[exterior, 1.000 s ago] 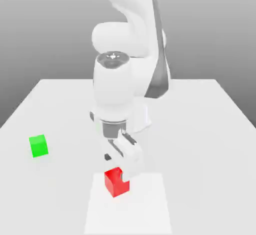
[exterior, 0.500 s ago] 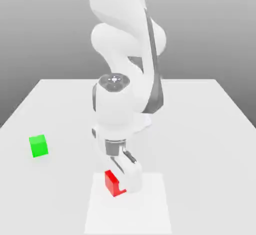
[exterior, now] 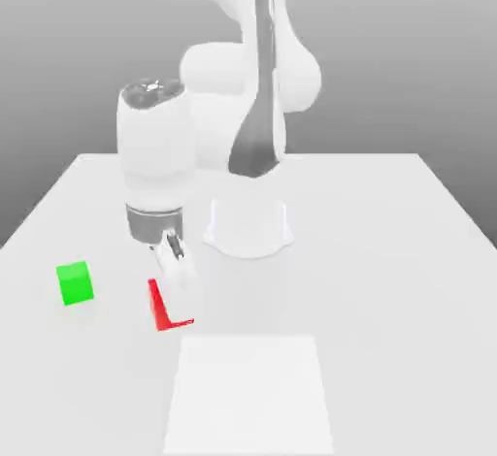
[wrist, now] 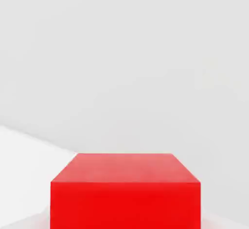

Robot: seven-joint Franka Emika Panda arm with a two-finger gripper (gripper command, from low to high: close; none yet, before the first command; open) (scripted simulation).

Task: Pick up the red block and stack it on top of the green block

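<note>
Pincer Clamped on Red Block, Green Block Apart on the Bench

In the exterior view, the white arm (exterior: 155,158) reached down over the bench (exterior: 388,299), and its pincer (exterior: 175,310) was clamped on the red block (exterior: 157,312). The white of the pincer covered much of the block, so that mainly 1 red face and a thin strip along the lower edge showed, forming a bent, L-like shape. The red block was near the green block (exterior: 75,284), towards the exterior view's right of it, with a gap between the 2. How high the red block was above the bench could not be told.

The green block sat on the bench towards the exterior view's left, with 2 faces showing, the upper a little lighter than the front. It was apart from the red block and from the pincer, and nothing lay on top of it. A pale square (exterior: 248,396) lay flat on the bench, nearer the camera than both blocks, its surface bare. The arm's round base (exterior: 248,234) stood farther back, and plain grey filled the background.

In the hand view, the red block loomed large, with 2 of its faces showing: 1 bright, strong red and 1 paler. Beyond it spread a light grey surface, along with a whiter patch that had a slanting edge.
</note>
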